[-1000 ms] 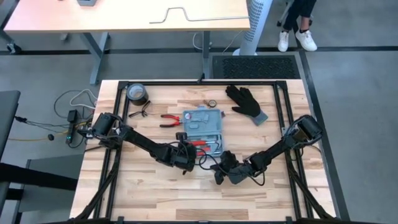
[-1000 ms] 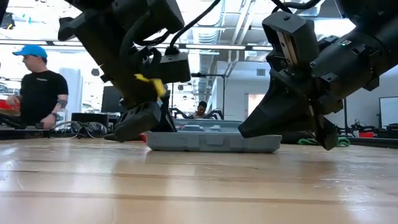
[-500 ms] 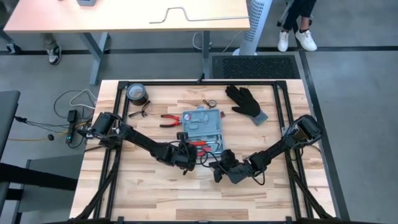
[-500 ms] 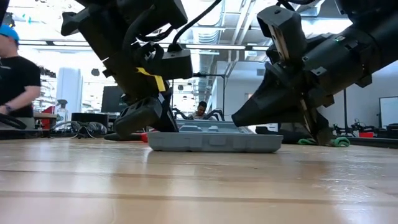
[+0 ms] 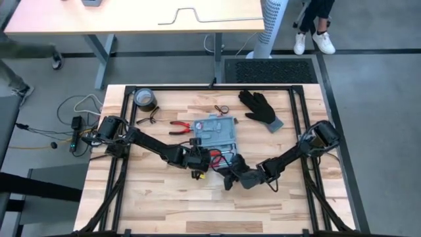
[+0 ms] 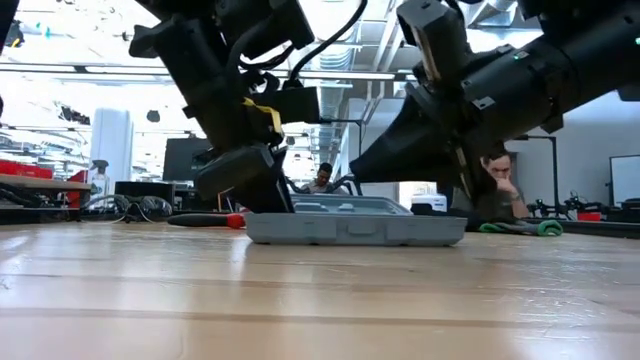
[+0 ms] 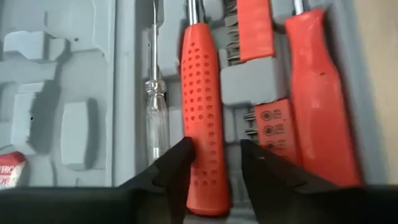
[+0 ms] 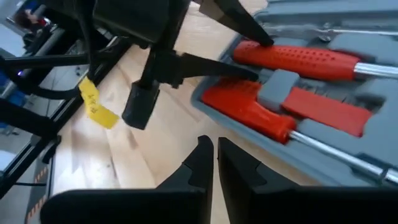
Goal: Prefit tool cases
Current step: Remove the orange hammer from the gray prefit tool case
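Note:
The blue-grey tool case (image 5: pixel 214 133) lies open and flat on the table's middle, seen edge-on in the low view (image 6: pixel 355 225). Red-handled tools rest in its grey recesses. My left gripper (image 5: pixel 202 160) is open at the case's near left corner, its fingers on either side of the end of one red screwdriver handle (image 7: pixel 202 124), which lies in its recess. My right gripper (image 5: pixel 228 176) is shut and hovers just off the case's near edge, holding nothing (image 8: pixel 215 158). My left gripper's fingers (image 7: pixel 177 165) stand on either side of the red handle's free end (image 7: pixel 205 186), lying along the handle and coming from the case's left side. I cannot tell whether they touch it. The screwdriver stays in its recess.
A black glove (image 5: pixel 260 108) lies at the far right, a dark tape roll (image 5: pixel 145 100) at the far left. Red pliers (image 5: pixel 179 127) lie left of the case and a small ring (image 5: pixel 224 109) beyond it. A seated person (image 6: pixel 500 185) shows behind the table.
My left gripper has moved toward the case's near left corner and now stands around the red handle. My right gripper has risen and edged toward the case's near edge.

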Controlling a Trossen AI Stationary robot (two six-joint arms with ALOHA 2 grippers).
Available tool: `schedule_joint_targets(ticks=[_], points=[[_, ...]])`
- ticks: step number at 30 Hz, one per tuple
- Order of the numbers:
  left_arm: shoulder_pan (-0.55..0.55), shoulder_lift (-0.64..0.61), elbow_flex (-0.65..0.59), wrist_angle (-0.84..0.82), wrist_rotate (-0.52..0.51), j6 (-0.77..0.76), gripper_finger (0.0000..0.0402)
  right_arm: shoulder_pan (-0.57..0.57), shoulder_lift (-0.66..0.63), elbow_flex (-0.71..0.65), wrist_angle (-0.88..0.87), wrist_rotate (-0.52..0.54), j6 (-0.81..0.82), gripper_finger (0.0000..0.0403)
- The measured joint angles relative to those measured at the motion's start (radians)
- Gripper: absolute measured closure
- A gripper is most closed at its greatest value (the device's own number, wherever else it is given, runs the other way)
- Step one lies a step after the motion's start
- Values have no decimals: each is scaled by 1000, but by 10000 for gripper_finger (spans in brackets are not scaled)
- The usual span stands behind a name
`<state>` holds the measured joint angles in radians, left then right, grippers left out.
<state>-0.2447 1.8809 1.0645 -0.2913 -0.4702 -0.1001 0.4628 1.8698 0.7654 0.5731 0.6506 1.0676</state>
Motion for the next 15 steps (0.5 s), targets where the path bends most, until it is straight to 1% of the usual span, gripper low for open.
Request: schedule_joint_targets(ticks=[3, 8, 11, 15], points=[[-1, 0, 0, 0, 3, -21, 252, -17, 0, 0, -1, -50, 0, 367], [-2, 0, -2, -3, 2, -101, 254, -49, -1, -1, 4, -238, -7, 367], [-2, 1, -2, 4, 2, -144, 254, -62, -1, 0, 24, -353, -46, 367], [-2, 1, -2, 4, 2, -200, 254, -75, 0, 0, 55, -436, -113, 367]])
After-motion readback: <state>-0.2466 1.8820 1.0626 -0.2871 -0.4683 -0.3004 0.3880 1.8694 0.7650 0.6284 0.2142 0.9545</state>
